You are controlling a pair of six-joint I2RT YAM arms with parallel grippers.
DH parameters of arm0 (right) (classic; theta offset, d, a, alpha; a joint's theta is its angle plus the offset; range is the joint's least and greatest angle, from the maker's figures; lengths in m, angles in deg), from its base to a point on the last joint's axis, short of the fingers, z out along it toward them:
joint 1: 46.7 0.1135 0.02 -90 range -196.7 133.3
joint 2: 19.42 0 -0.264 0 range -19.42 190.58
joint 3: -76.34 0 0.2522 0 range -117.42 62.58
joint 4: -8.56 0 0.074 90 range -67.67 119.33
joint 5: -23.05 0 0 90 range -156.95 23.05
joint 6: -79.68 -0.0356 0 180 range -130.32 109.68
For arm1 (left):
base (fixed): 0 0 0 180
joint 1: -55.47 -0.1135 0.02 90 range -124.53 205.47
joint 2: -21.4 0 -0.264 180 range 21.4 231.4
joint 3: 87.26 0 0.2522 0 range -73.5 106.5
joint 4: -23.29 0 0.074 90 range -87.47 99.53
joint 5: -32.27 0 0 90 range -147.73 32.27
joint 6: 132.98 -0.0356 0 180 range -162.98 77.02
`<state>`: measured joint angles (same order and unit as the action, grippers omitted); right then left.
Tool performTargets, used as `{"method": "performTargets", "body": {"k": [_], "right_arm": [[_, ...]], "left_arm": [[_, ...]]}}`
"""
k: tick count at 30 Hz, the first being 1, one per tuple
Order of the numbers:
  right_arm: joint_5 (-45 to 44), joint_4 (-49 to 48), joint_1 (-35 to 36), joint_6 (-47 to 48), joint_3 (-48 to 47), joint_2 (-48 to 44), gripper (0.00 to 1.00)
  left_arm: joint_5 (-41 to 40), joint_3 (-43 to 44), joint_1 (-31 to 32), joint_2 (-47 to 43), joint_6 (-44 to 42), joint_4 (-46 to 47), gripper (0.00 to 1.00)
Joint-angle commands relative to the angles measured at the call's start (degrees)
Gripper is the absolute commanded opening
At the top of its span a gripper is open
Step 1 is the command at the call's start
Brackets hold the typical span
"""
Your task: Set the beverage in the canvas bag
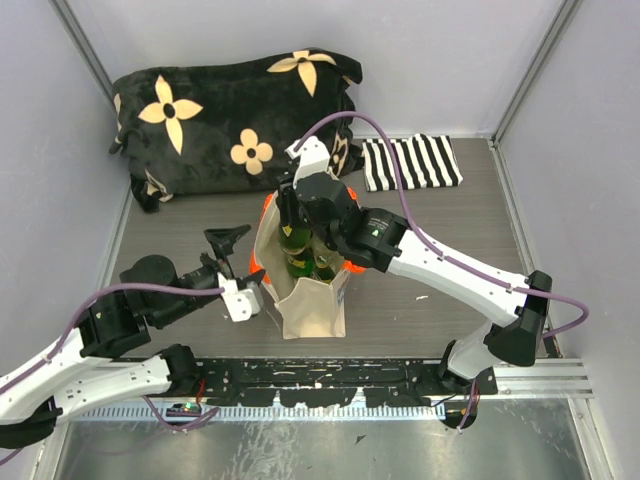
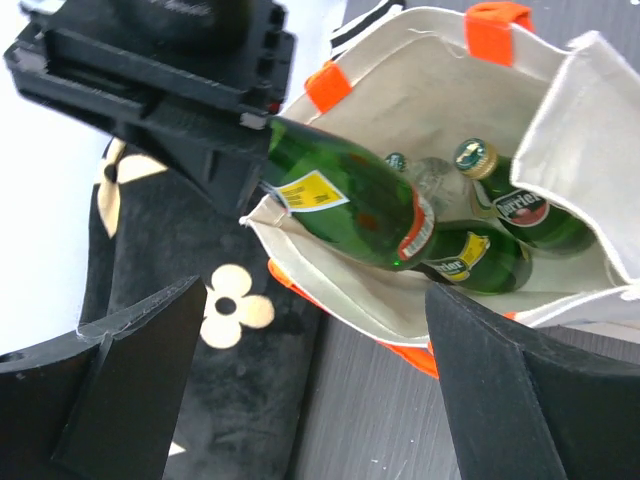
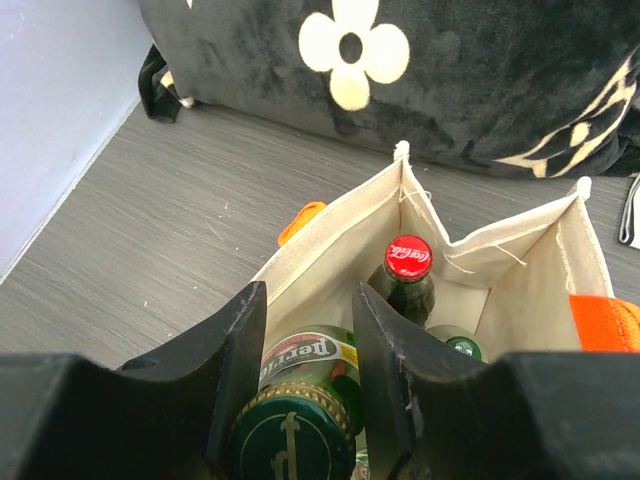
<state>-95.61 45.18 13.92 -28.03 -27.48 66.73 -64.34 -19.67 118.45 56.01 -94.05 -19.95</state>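
Observation:
The beige canvas bag [image 1: 312, 305] with orange handles stands open at the table's middle. My right gripper [image 1: 293, 222] is shut on the neck of a green Perrier bottle [image 1: 294, 240] and holds it in the bag's mouth. In the right wrist view the fingers [image 3: 225, 360] clamp the bottle [image 3: 300, 420] just below its cap. Inside the bag [image 3: 520, 270] stand a red-capped bottle [image 3: 408, 258] and a green-capped one [image 3: 462, 347]. My left gripper [image 1: 243, 268] is open and empty beside the bag's left side. Its view shows the held bottle [image 2: 350, 200] leaning into the bag [image 2: 420, 90].
A black flowered cushion [image 1: 230, 115] lies at the back left, close behind the bag. A black-and-white striped cloth [image 1: 410, 162] lies at the back right. Grey walls enclose the table. A metal rail [image 1: 400, 375] runs along the near edge.

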Motion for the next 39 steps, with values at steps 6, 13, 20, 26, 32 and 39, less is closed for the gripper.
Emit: {"method": "performTargets", "body": {"k": [6,13,20,26,32,39], "right_arm": [[-2.54,-4.76,1.68,-0.58,-1.08,-4.58,0.01],[-6.83,-6.88,1.69,2.50,-0.82,-6.14,0.01],[-7.65,-8.86,1.69,3.55,-1.15,-6.70,0.01],[-5.48,-6.57,1.89,0.84,-1.52,-6.50,0.01],[-6.20,-3.87,4.70,-0.61,-2.84,-5.82,0.01],[-6.55,-2.27,6.68,-1.87,-2.27,-5.68,0.01]], "left_arm": [[-3.11,0.66,-1.90,0.66,5.71,4.21,0.98],[-1.92,-0.24,-1.97,1.40,5.89,4.22,0.98],[-1.35,-0.44,-1.93,1.69,5.94,3.75,0.98],[-2.36,-0.62,-2.28,1.64,7.63,3.87,0.98],[-3.06,2.45,-7.23,4.40,16.27,4.37,0.98],[5.46,9.32,-23.52,11.35,30.70,4.02,0.98]]}}
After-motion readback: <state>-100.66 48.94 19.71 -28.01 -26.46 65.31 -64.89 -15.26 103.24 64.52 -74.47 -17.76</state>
